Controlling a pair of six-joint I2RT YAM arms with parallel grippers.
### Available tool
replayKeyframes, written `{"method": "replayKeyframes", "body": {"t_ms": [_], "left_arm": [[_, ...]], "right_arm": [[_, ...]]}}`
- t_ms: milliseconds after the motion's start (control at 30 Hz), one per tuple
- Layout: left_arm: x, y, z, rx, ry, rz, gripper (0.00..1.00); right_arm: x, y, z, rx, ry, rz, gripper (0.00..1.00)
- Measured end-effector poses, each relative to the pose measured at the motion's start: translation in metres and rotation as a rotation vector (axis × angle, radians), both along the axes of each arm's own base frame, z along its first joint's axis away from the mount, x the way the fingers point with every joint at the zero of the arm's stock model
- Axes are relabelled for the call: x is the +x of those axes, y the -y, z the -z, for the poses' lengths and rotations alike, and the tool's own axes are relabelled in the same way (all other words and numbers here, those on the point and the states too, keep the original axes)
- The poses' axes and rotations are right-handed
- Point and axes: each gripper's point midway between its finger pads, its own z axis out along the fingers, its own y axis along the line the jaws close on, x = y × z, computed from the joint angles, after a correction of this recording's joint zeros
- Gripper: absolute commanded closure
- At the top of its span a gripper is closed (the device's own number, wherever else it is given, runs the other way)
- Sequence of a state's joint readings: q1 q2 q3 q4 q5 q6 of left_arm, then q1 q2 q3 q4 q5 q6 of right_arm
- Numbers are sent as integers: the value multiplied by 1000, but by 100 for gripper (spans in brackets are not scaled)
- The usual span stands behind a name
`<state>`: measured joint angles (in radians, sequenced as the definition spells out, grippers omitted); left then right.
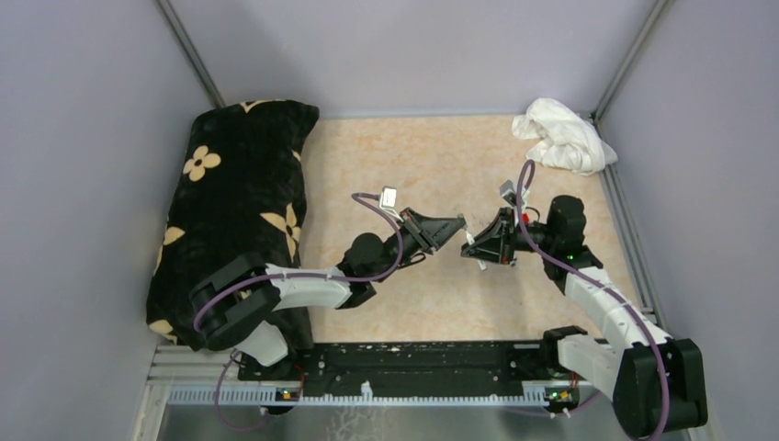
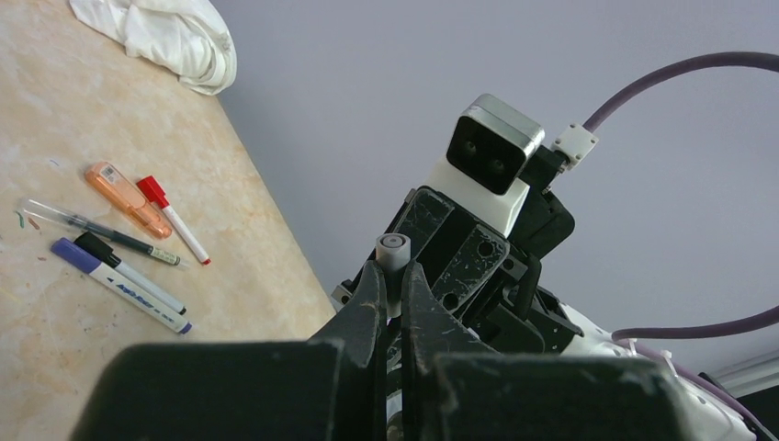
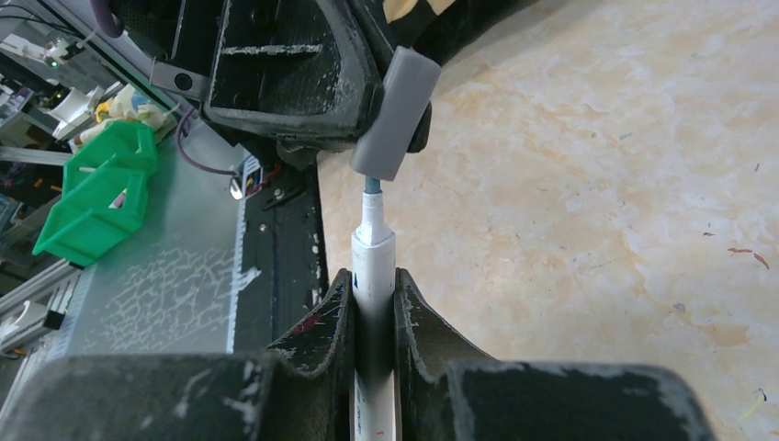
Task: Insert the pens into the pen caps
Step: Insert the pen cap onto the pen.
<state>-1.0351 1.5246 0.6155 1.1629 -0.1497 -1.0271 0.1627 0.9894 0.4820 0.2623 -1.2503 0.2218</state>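
The right pincer (image 3: 374, 292) is clamping the white-barrelled thin marker pen (image 3: 375, 253) near its front end, jaws closed on the barrel, greyish nib pointing away from the wrist. The left pincer (image 2: 390, 276) is pinching the short grey plastic cap (image 2: 393, 250) between closed jaws, open mouth facing the nib. Both are hanging in the air over the middle of the beige marbled counter (image 3: 597, 184). In the right wrist view the nib is just reaching the cap's mouth, not yet seated as far as I can judge. Risks: the cap is sitting tilted against the pen's axis, so a push now may be jamming the nib on the rim or twisting the cap out of its shallow pinch. The pen may also be sliding back through the jaws under that push. Count: one pen held, one cap held. Lying on the counter, well apart from the pincers: one fat orange highlighter (image 2: 129, 197), one red-capped white pen (image 2: 176, 222), one thin clear-barrelled pen (image 2: 92, 225), one black-capped white pen (image 2: 130, 273) and one purple-capped white pen (image 2: 115, 283). That is five lying, six in all. No loose cap is showing. Farther out, one crumpled white cloth (image 1: 562, 138) is lying in the far right corner and one black cushion with cream flowers (image 1: 239, 202) along the left edge.
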Motion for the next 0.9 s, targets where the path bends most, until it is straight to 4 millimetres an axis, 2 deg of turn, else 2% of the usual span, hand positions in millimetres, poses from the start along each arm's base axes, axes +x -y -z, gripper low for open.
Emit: {"method": "replayKeyframes", "body": {"t_ms": [533, 900], "left_arm": [[-2, 7, 8, 19, -7, -2, 100], [0, 15, 15, 155, 68, -110, 100]], "right_arm": [[4, 0, -2, 12, -37, 36, 100], [11, 2, 2, -3, -49, 85, 100]]}}
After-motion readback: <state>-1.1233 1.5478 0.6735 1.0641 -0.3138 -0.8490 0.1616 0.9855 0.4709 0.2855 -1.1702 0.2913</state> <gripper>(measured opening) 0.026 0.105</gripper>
